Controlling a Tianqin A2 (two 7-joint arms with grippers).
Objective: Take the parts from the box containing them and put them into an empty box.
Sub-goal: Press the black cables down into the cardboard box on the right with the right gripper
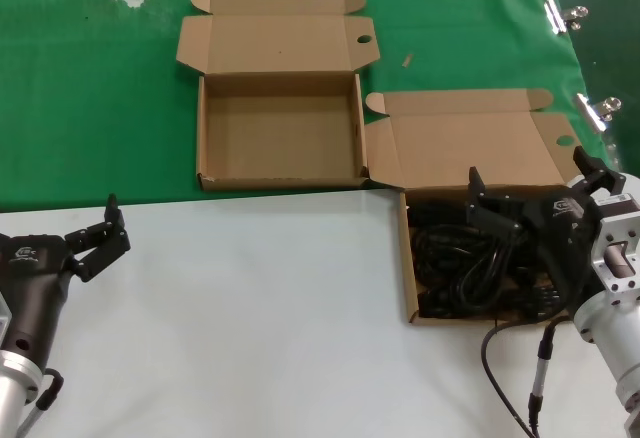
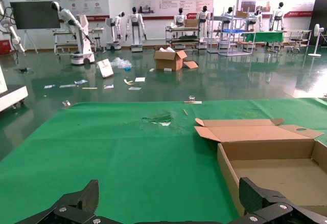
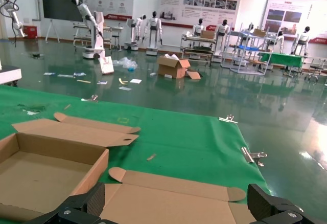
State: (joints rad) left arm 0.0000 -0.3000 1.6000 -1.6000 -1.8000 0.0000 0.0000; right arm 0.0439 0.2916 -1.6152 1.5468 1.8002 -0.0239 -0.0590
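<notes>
Our right pincer (image 1: 525, 183) hangs wide apart over the parts (image 1: 470, 268) in the box containing them (image 1: 409, 258). Left of that box, our left pincer (image 1: 100, 233) waits wide above the tabletop (image 1: 250, 338).

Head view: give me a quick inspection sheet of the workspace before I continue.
Surface: white table in front, green cloth behind.
Job's things: empty box open on the cloth; box of black cables open at the table's right.
Clutter: metal clips at the cloth's right edge.
Grippers: left gripper open, idle over the table's left; right gripper open above the cables.
Cables: robot's own grey-plugged cable hanging near the right arm.
Surroundings: hall with other robots, in the wrist views.
</notes>
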